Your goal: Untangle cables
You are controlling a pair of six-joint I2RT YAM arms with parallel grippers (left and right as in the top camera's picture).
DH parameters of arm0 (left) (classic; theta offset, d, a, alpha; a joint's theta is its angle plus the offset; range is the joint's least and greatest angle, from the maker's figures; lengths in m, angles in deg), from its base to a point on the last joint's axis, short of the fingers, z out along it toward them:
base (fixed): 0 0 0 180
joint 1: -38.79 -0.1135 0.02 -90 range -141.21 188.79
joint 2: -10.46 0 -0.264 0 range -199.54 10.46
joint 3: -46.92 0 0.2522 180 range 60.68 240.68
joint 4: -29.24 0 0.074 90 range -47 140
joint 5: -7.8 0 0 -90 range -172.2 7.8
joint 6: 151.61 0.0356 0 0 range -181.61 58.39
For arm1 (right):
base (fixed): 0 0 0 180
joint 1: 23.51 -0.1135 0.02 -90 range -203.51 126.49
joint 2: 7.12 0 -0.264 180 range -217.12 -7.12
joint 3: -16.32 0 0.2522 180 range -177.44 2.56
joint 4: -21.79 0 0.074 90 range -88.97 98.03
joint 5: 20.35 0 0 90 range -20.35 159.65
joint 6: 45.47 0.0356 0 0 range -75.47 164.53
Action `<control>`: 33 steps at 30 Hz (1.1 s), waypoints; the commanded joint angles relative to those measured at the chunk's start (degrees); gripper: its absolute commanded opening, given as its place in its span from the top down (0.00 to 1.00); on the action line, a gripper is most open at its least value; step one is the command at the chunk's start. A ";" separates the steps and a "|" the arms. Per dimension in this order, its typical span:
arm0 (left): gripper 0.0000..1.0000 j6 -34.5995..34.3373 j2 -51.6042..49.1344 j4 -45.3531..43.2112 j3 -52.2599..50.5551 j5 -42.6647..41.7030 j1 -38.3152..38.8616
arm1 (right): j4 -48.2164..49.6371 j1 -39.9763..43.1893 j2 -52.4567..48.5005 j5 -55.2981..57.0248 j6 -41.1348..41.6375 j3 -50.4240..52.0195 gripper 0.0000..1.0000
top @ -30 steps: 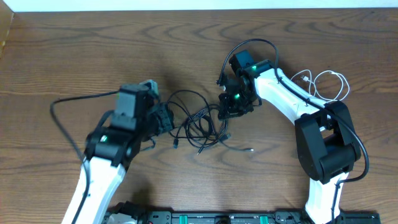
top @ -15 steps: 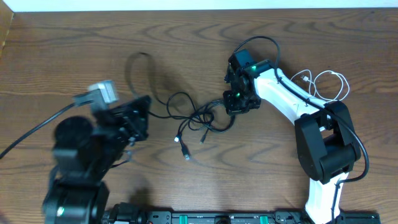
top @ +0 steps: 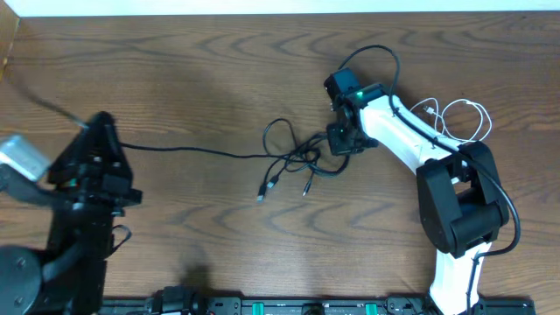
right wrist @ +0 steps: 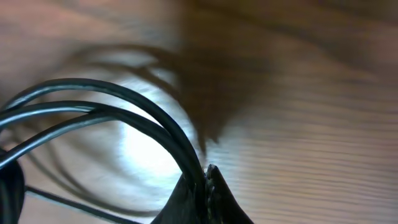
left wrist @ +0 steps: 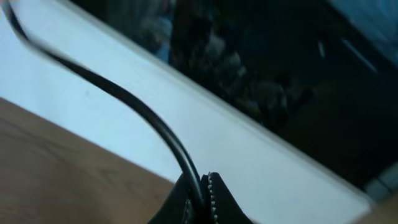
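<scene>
Overhead view: the black cables (top: 302,159) lie bunched at the middle of the table (top: 175,70), partly hidden under the right gripper (top: 339,147), which pinches several strands. The left gripper (left wrist: 200,194), blurred, pinches one stretched strand. The white cable (top: 461,118) is half behind the right arm (top: 455,201).

We've got our right gripper (right wrist: 205,179) pinched closed at bottom centre on the black cables (right wrist: 177,140), which arch in from the left over a blurred wooden table (right wrist: 311,93).
</scene>
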 commanded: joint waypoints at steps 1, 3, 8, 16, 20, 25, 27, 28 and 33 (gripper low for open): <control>0.93 0.26 0.44 -0.07 2.84 6.23 -0.52 | 0.17 1.18 -0.07 7.50 2.40 0.37 0.99; 0.92 0.22 0.44 1.55 2.86 6.40 -0.52 | 0.22 1.46 -0.07 6.32 2.36 0.37 0.95; 0.93 0.42 -0.81 11.82 2.80 6.45 -0.52 | 0.46 1.57 -0.07 1.51 1.40 0.35 0.84; 0.92 0.42 -7.91 27.12 2.23 6.38 -0.52 | -7.67 2.14 0.15 -11.37 -5.05 -6.91 0.76; 0.93 0.42 -12.92 32.15 1.99 4.44 -0.42 | -15.50 2.21 0.17 -11.85 -7.32 -13.14 0.71; 0.93 3.02 -20.72 37.81 1.99 1.77 -0.42 | -18.84 2.10 0.15 -15.45 -7.32 -14.10 0.69; 0.93 4.13 -24.15 40.13 1.99 1.75 -0.42 | -18.80 2.05 0.15 -17.16 -7.30 -13.07 0.73; 0.93 4.48 -26.10 41.44 1.99 1.66 -0.42 | -18.71 1.95 0.15 -17.42 -7.06 -12.46 0.76; 0.92 7.10 -33.00 44.52 1.97 0.42 -0.15 | -14.43 0.81 0.13 -17.40 -5.49 -8.04 0.76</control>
